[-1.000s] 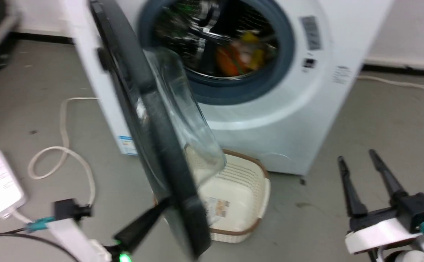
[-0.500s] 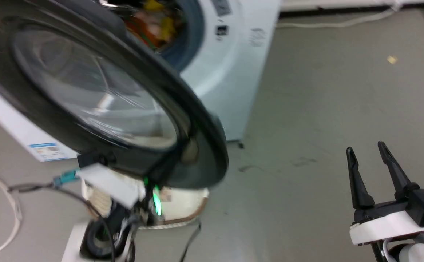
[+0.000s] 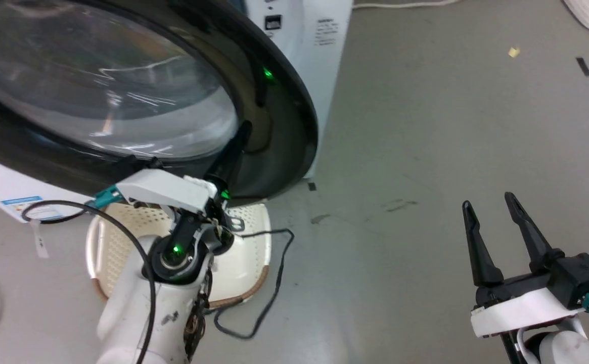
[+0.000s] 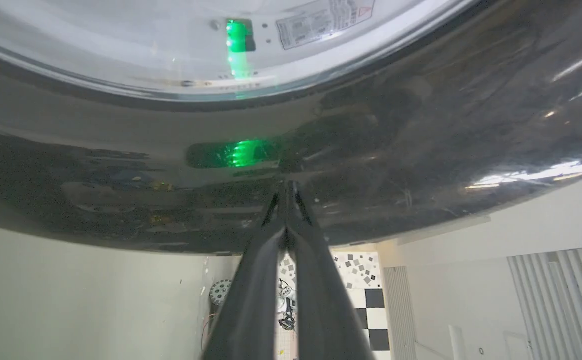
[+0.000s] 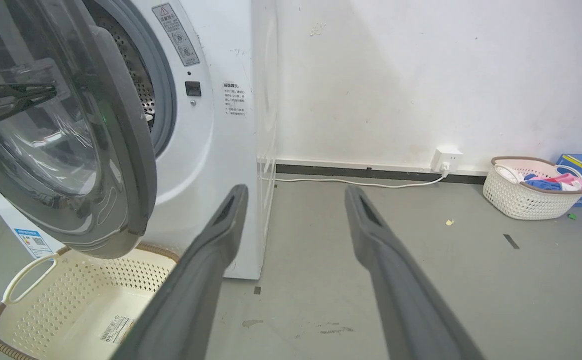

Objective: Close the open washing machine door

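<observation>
The washing machine door (image 3: pixel 102 86) is a big glossy black ring round a clear bulging glass centre, and it stands partly swung toward the white washing machine (image 3: pixel 324 60). My left gripper (image 3: pixel 246 127) is shut, its tips pressed against the outer black rim at the door's lower right. In the left wrist view the closed left gripper (image 4: pixel 287 184) touches the door's shiny rim (image 4: pixel 420 125). The right wrist view shows the door (image 5: pixel 121 125) ajar, a gap left to the grey seal (image 5: pixel 163 100). My right gripper (image 3: pixel 487 199) (image 5: pixel 295 192) hangs open over the floor, holding nothing.
An empty cream basket (image 3: pixel 238 253) (image 5: pixel 71 300) sits on the floor under the door. A black cable (image 3: pixel 274 283) loops beside my left arm. Against the wall stands a white basket of clothes (image 5: pixel 530 190), next to a socket with a white cable (image 5: pixel 445 157).
The head camera has swung right and down. The door has turned from edge-on to nearly facing the machine, with my left gripper pushing on its outer face. The right gripper stays open.
</observation>
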Controlling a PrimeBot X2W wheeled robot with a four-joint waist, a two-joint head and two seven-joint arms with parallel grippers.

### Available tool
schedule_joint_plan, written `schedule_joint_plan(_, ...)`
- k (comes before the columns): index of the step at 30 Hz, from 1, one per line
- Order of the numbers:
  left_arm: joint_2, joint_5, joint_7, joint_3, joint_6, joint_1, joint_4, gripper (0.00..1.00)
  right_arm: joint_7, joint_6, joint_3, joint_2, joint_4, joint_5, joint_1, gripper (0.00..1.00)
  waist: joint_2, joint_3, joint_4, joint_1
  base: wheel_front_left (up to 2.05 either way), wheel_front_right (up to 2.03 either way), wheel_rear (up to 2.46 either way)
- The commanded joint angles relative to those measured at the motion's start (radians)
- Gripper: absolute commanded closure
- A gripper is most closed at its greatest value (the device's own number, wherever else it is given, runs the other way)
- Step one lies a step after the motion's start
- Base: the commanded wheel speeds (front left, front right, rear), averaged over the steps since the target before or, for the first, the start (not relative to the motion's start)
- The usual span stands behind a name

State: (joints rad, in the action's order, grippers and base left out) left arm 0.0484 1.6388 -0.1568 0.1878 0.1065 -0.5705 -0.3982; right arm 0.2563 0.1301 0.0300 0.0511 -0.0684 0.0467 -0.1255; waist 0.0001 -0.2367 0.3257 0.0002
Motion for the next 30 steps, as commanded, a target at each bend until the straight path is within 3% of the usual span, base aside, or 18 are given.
schedule_joint_plan(1,0.002,-0.007,0.003,0.011,0.012,0.016,-0.003,1.00,0.005,0.001,-0.004,-0.001,0.006,0.001,-0.006,0.00,-0.0001,0.023,-0.028,-0.0002,0.00,0.00,0.00)
schedule_joint_plan(3,0.002,-0.013,0.006,0.021,0.019,0.054,0.010,1.00,0.005,0.001,-0.008,-0.001,0.014,-0.005,0.001,0.00,-0.0001,0.046,-0.052,-0.0002,0.00,0.00,0.00)
schedule_joint_plan(4,0.004,-0.026,0.009,0.031,0.022,0.081,0.028,0.69,0.005,0.001,-0.009,-0.001,0.019,-0.008,0.006,0.00,-0.0001,0.059,-0.065,-0.0002,0.00,0.00,0.00)
schedule_joint_plan(5,0.009,-0.043,0.014,0.042,0.023,0.113,0.054,0.20,0.005,0.001,-0.009,-0.001,0.023,-0.011,0.011,0.00,-0.0001,0.071,-0.078,-0.0002,0.00,0.00,0.00)
schedule_joint_plan(6,0.016,-0.064,0.024,0.052,0.023,0.148,0.094,0.00,0.005,0.001,-0.008,-0.001,0.026,-0.015,0.016,0.00,-0.0001,0.082,-0.092,-0.0002,0.00,0.00,0.00)
schedule_joint_plan(10,0.101,-0.217,0.115,0.093,0.024,0.288,0.263,0.00,0.005,0.001,0.003,-0.001,0.040,-0.023,0.036,0.00,-0.0001,0.124,-0.163,-0.0002,0.00,0.00,0.00)
schedule_joint_plan(11,0.212,-0.429,0.259,0.133,0.024,0.364,0.338,0.00,0.005,0.001,-0.007,-0.001,0.048,-0.036,0.056,0.00,-0.0001,0.153,-0.219,-0.0002,0.00,0.00,0.00)
schedule_joint_plan(14,0.298,-0.633,0.382,0.150,0.024,0.417,0.345,0.00,0.005,0.001,-0.019,-0.001,0.049,-0.051,0.079,0.00,-0.0001,0.180,-0.268,-0.0002,0.00,0.00,0.00)
schedule_joint_plan(16,0.333,-0.774,0.408,0.137,-0.006,0.443,0.350,0.00,0.005,0.001,-0.028,-0.001,0.048,-0.059,0.088,0.00,-0.0001,0.194,-0.293,-0.0002,0.00,0.00,0.00)
schedule_joint_plan(21,0.336,-1.080,0.418,0.068,-0.113,0.508,0.428,0.00,0.000,0.001,-0.040,-0.001,0.054,-0.060,0.099,0.00,-0.0001,0.210,-0.336,-0.0002,0.00,0.00,0.00)
schedule_joint_plan(24,0.299,-1.197,0.418,0.032,-0.167,0.559,0.470,0.00,-0.003,0.001,-0.050,-0.001,0.055,-0.057,0.106,0.00,-0.0001,0.212,-0.348,-0.0002,0.00,0.00,0.00)
schedule_joint_plan(30,0.253,-1.340,0.418,0.018,-0.199,0.622,0.486,0.00,-0.006,0.001,-0.082,-0.001,0.046,-0.048,0.114,0.00,-0.0001,0.198,-0.363,-0.0002,0.00,0.00,0.00)
